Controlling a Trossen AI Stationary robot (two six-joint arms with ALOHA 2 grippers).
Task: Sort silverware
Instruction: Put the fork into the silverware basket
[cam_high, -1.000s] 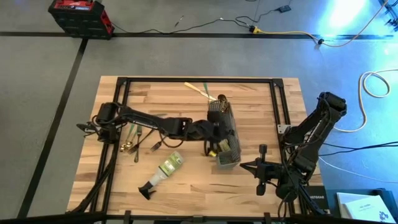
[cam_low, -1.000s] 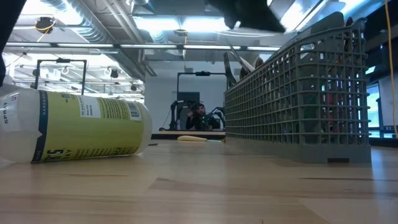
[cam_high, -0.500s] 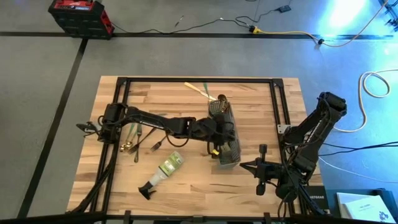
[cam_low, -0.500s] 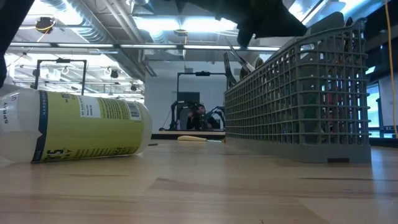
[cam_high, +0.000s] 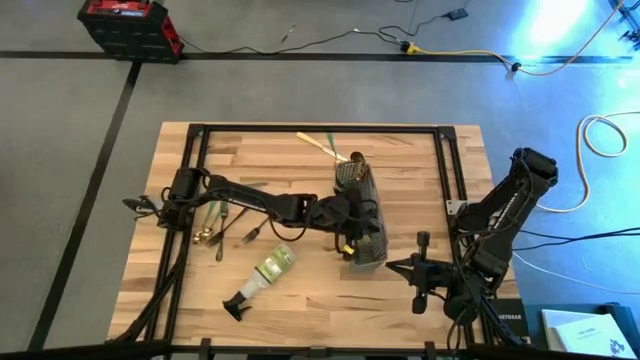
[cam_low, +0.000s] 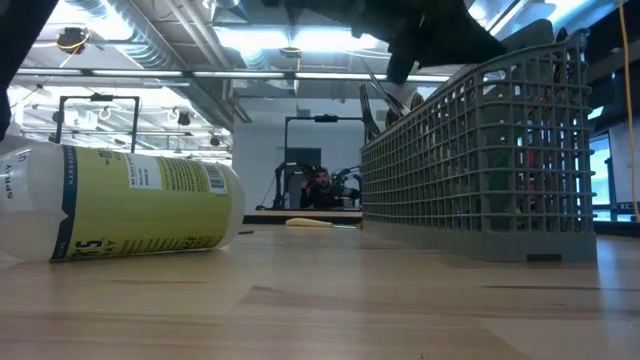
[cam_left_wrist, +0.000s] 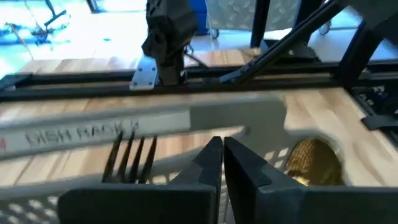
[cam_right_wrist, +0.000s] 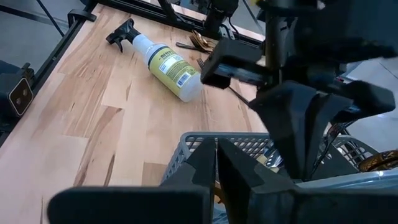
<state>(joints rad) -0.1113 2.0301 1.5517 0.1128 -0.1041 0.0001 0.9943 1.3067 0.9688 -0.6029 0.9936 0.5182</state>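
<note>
Wooden table (cam_high: 300, 300) is spread beneath both arms; the grey mesh caddy (cam_high: 364, 226) stands mid-table, with loose silverware (cam_high: 215, 222) left at the left side. Over the caddy the left gripper (cam_high: 352, 222) is clenched, nothing visibly held. The right gripper (cam_right_wrist: 216, 163) is parked clenched at the near right. Fingers should be opened before the next piece is approached squarely.

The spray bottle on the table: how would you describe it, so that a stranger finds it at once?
On the wooden table, look beside the grey mesh caddy, toward the left arm's side. The spray bottle lies flat there: clear, yellow-green label, black nozzle, much thicker than the slim silverware nearby.
</note>
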